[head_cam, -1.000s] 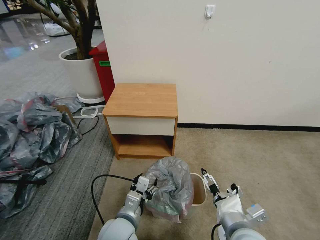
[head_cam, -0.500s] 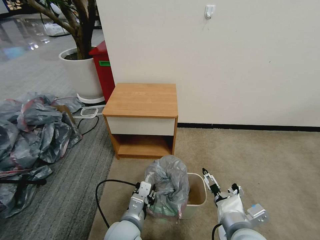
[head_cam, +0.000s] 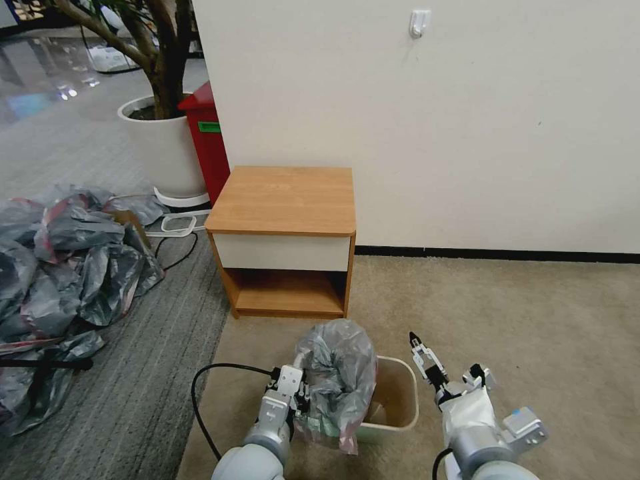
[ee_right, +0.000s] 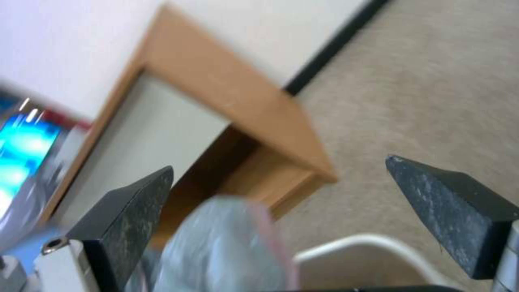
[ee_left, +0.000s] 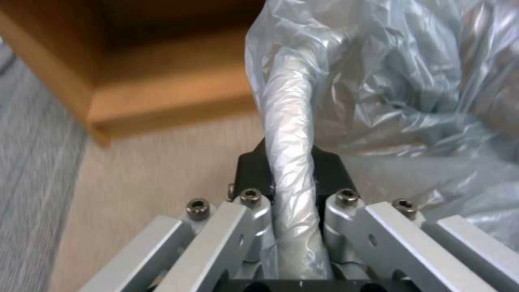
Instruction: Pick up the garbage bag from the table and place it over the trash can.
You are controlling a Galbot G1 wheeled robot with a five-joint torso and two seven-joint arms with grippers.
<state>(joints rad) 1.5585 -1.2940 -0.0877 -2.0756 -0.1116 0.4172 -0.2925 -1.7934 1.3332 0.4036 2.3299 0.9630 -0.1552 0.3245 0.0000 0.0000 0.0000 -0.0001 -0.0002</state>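
Lower than a moment ago, the left gripper has just clamped onto the wrinkly translucent grey garbage bag, draped over the cream-beige plastic trash can's left rim. Right gripper hovers beside it, fingers spread and holding nothing.

The garbage bag is covering the left part of the trash can, hiding that side's rim. The left gripper is pinching the plastic, so a twisted strand is lying between its fingers. In the right wrist view, the surface is blurring, and the picture's edge is cutting off the bag's lower part.
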